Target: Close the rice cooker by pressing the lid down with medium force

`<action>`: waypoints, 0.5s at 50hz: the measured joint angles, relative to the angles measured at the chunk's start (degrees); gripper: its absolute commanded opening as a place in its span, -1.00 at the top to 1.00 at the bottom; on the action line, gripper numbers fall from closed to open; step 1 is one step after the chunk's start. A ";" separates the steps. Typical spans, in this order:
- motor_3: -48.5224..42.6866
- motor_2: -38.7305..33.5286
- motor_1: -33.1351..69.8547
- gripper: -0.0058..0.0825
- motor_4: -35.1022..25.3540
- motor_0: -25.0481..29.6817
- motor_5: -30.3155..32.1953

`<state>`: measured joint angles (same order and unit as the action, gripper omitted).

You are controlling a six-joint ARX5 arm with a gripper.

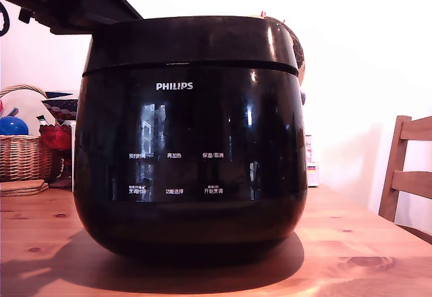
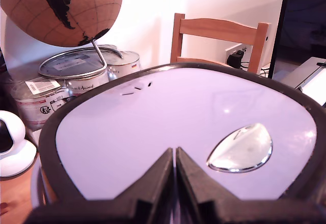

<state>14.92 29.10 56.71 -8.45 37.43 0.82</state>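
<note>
One rice cooker point(image 1: 190, 135), one lid point(image 2: 173, 127), one pinched-together end effector point(image 2: 175, 155).

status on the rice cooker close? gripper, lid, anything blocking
Gripper jaws shut, holding nothing, tips over the lid. Lid sits down on the rice cooker, seam line level in the exterior view; latch not confirmable. Nothing on the lid.

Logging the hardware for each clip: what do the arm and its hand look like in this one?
The hand has two matte black, wedge-shaped fingers tapering to narrow tips. In the exterior view, the arm is a black angular body with a small red patch near its upper edge; no cables are clearly visible.
</note>
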 measured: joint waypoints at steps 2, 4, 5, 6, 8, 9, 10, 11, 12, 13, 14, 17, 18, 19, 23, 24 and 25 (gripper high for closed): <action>-0.11 0.00 0.00 0.91 0.00 0.00 0.02; -0.31 0.02 0.00 0.91 0.00 0.00 0.04; -0.48 0.07 0.00 0.91 0.00 0.09 0.04; -0.72 0.17 -0.02 0.91 0.02 0.17 0.83; -1.38 0.35 -0.04 0.91 0.15 0.42 0.85; -1.77 0.42 -0.04 0.91 0.24 0.50 1.31; -2.05 0.42 -0.04 0.91 0.37 0.63 1.31; -2.21 0.39 -0.04 0.91 0.48 0.77 1.31; -2.38 0.42 -0.04 0.91 0.66 0.92 1.38; -2.60 0.42 -0.04 0.91 0.81 1.14 1.38; -2.75 0.42 -0.04 0.91 1.05 1.29 1.38; -2.95 0.42 -0.04 0.91 1.33 1.88 2.38; -2.97 0.42 -0.04 0.91 1.51 2.10 2.47; -2.95 0.42 -0.04 0.91 1.55 2.34 2.47; -2.34 0.42 -0.04 0.91 2.12 2.95 2.78; -1.92 0.37 -0.04 0.91 2.14 2.97 2.78; -1.55 0.24 -0.04 0.91 2.14 2.97 2.78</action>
<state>13.37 29.34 56.66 -6.31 40.40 3.60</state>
